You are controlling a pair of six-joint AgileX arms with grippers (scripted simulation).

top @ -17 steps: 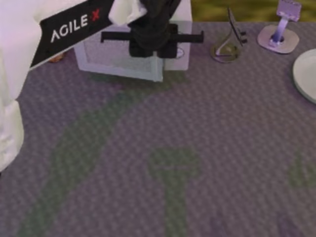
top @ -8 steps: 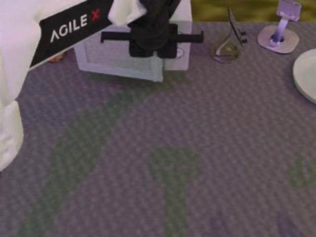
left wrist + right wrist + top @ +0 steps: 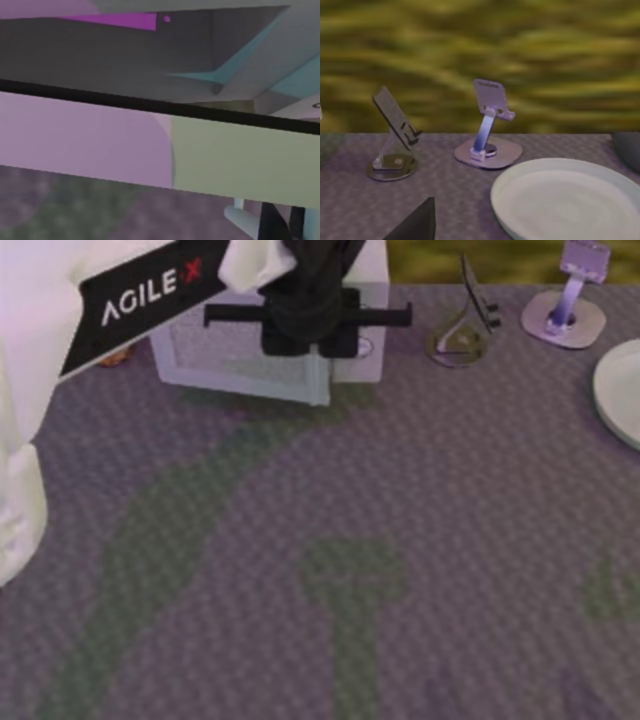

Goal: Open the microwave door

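— Nothing much has shifted since a second ago: our left gripper (image 3: 312, 318) still hangs over the microwave (image 3: 372, 270) at the table's far left, just the arm's lower part edging aside.

— And the microwave door (image 3: 240, 378)?

— Ajar, its free edge swung slightly toward us. Whether our fingers grip it, we cannot tell.

— The right arm?

— Parked, facing two phone stands (image 3: 394, 142) and a plate (image 3: 570, 200).
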